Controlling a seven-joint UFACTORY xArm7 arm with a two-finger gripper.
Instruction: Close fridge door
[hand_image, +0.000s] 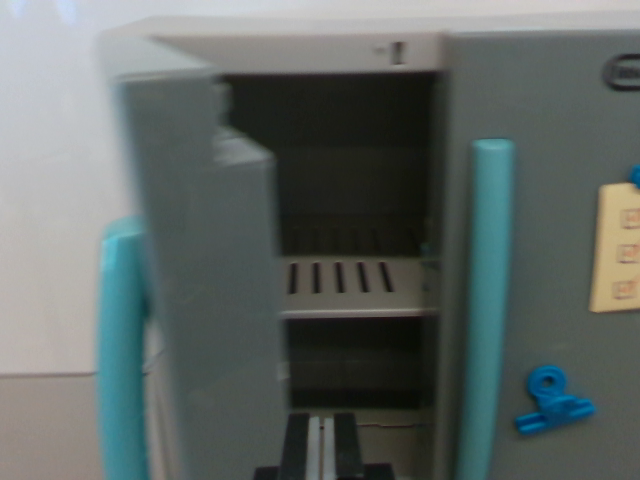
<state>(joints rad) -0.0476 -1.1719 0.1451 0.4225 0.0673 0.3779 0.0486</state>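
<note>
In the wrist view, the grey fridge (400, 50) fills the frame, w/ its left door (205, 300) swung open toward the camera and its turquoise handle (120, 350) at the view's left. Right door (560, 200) is shut. Inside, a slotted shelf (355, 285). The gripper (320, 445) shows at bottom centre; spread or pressed together, I cannot tell.

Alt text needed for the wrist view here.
A grey toy fridge with its left door swung open, showing a slotted shelf and nothing on it. The right door is shut, carrying a blue clip. The gripper is at bottom centre.
</note>
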